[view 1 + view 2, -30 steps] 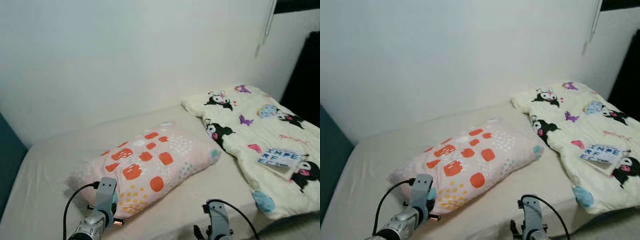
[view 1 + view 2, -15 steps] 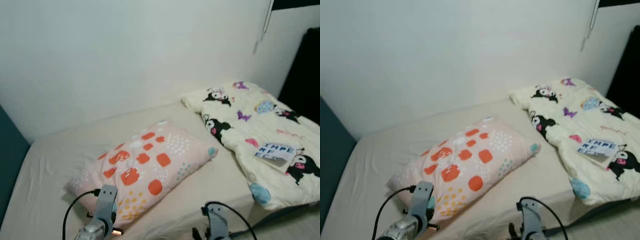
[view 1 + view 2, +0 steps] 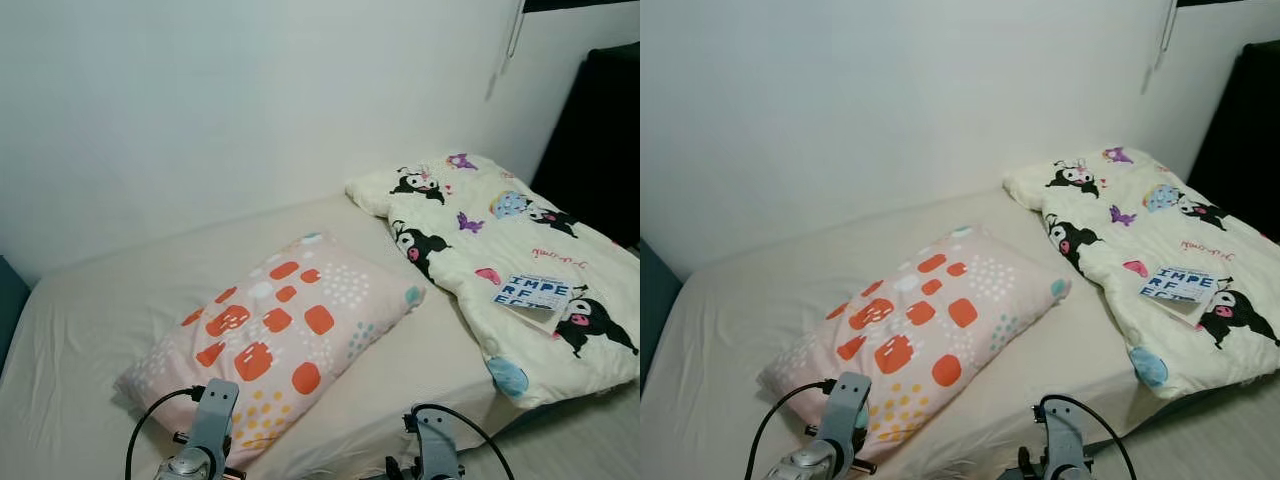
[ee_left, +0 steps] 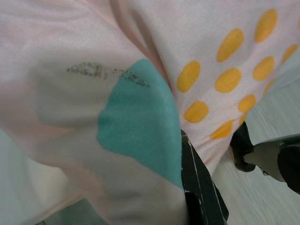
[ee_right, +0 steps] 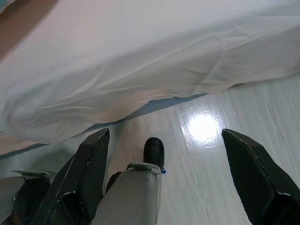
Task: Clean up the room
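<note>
On the bed [image 3: 90,330], toward its left half: pink pillow [image 3: 275,345] with orange patches, lying flat, near corner clamped in the left tool [image 4: 187,187]. Further right, touching nothing: right tool [image 5: 164,178] hanging low over the pale floor [image 5: 225,154] beside the bed, fingers spread wide apart. Rightmost: cartoon-print quilt [image 3: 480,240] bunched on the bed, a printed booklet [image 3: 530,292] resting on it
</note>
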Controlling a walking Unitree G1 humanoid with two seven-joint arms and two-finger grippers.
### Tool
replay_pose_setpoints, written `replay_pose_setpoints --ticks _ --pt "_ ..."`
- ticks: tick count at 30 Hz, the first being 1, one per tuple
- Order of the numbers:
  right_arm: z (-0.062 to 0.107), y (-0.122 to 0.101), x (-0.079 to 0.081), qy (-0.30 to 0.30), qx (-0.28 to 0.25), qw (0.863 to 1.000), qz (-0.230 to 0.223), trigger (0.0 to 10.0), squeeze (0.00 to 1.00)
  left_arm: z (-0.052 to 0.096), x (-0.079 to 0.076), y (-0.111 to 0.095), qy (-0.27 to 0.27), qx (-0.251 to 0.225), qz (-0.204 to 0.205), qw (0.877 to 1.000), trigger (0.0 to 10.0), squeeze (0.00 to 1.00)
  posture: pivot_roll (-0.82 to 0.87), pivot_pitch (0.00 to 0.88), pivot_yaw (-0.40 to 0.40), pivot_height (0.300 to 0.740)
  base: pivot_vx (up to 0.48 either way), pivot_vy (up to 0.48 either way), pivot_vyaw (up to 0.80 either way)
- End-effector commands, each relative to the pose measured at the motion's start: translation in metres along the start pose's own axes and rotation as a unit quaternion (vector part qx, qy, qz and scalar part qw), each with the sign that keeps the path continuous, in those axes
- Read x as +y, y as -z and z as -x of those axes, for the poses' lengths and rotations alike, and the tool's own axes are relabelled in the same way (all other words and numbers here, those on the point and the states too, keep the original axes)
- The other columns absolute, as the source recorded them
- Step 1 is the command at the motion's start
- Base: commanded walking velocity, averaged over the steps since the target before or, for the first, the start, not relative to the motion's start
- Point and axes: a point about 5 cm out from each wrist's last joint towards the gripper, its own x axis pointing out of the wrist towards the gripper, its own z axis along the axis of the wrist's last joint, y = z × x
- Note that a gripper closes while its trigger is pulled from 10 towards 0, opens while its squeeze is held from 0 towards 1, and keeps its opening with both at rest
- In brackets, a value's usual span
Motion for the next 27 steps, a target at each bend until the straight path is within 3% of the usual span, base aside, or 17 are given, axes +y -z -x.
replay_pose_setpoints --ticks 1,11,22,27 --pt "-0.001 0.0 0.004 -0.004 0.001 1.0 -0.002 10.0 0.0 0.0 0.005 0.0 -0.006 0.005 -0.011 1.0 10.0 0.0 -0.07 0.0 0.05 0.74 0.0 0.439 0.0" --pt "-0.001 0.0 0.005 -0.011 -0.001 1.0 0.013 10.0 0.0 -0.003 0.013 -0.03 -0.026 -0.035 -0.01 0.999 10.0 0.0 -0.07 0.0 0.053 0.74 0.0 0.444 0.0" --pt "0.0 0.004 0.006 -0.014 0.004 1.0 0.013 10.0 0.0 -0.003 0.011 -0.023 -0.023 -0.027 -0.011 0.999 10.0 0.0 -0.07 0.0 0.056 0.74 0.0 0.439 0.64" --pt "0.001 0.006 0.006 -0.011 0.01 1.0 0.003 10.0 0.0 -0.002 0.011 -0.019 -0.022 -0.022 -0.004 0.999 10.0 0.0 -0.08 0.001 0.057 0.74 0.0 0.138 0.0"
